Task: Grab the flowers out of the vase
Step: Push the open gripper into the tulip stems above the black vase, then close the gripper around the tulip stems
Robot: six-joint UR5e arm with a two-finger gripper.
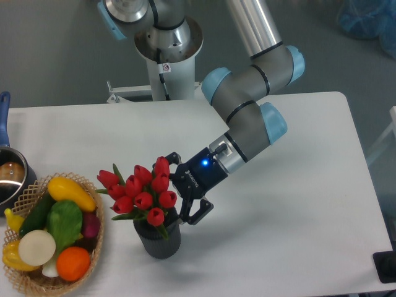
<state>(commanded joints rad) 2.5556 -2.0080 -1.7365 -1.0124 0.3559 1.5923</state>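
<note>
While the flowers (141, 193) stand upright in the vase (158, 237) near the front of the white table (297, 235), the gripper (180, 189) sits just beside them on their right, level with the red buds. Its two black fingers (197, 211) are spread wide, one reaching toward the topmost bud, the other angling down toward the vase's rim. The jaws hold nothing; whether a fingertip touches a bud cannot be told, since the bunch overlaps them. A blue light glows on the gripper's body. The vase is dark grey and ribbed. Well to its left rests a wicker basket (93, 263) of vegetables, and a steel pot (11, 176) sits at the table's left edge.
</note>
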